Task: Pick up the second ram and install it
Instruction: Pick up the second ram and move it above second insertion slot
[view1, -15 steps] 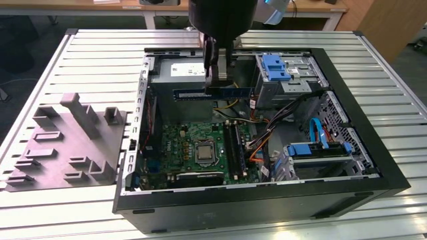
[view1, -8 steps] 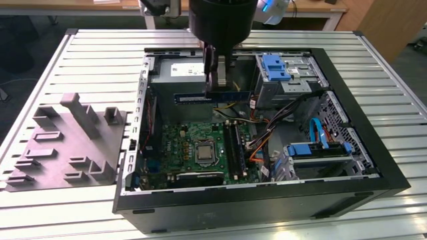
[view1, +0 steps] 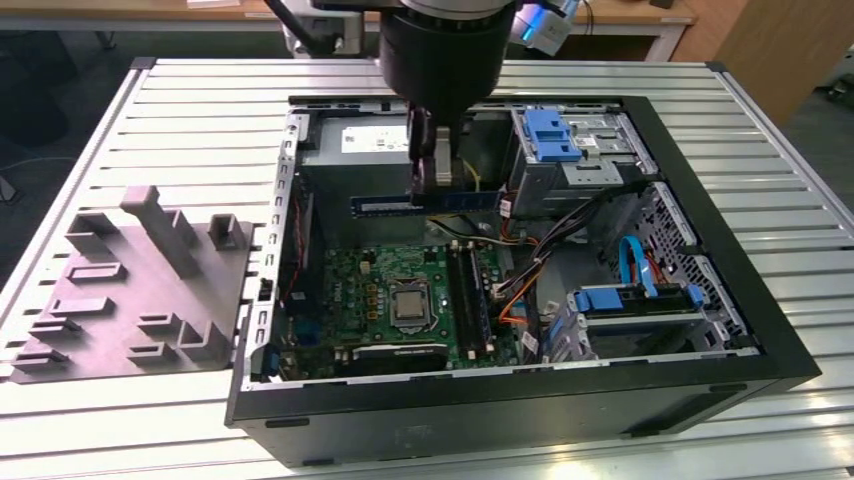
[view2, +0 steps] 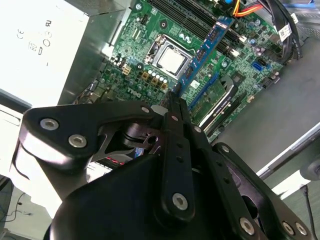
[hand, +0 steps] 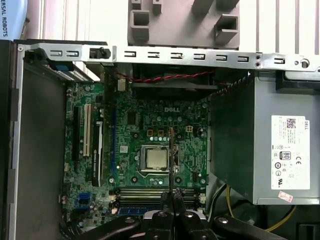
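The second ram (view1: 461, 201) is a long narrow bluish board held level above the open computer case (view1: 747, 330). My gripper (view1: 430, 190) is shut on its middle, just in front of the grey power supply (view1: 358, 142). Below it lies the green motherboard (view1: 374, 290) with its black memory slots (view1: 467, 290). In the second wrist view the ram (view2: 210, 42) reaches out from the gripper (view2: 172, 100) over the board. In the first wrist view the ram (hand: 170, 160) shows edge-on as a thin line above the processor (hand: 153, 159), rising from the gripper (hand: 172, 197).
A grey moulded fixture (view1: 134, 290) lies on the table at the exterior view's left. Inside the case are a blue drive bracket (view1: 550, 135), a blue-handled drive bay (view1: 627, 298) and orange and black cables (view1: 518, 292). The power supply (hand: 285, 150) walls one side.
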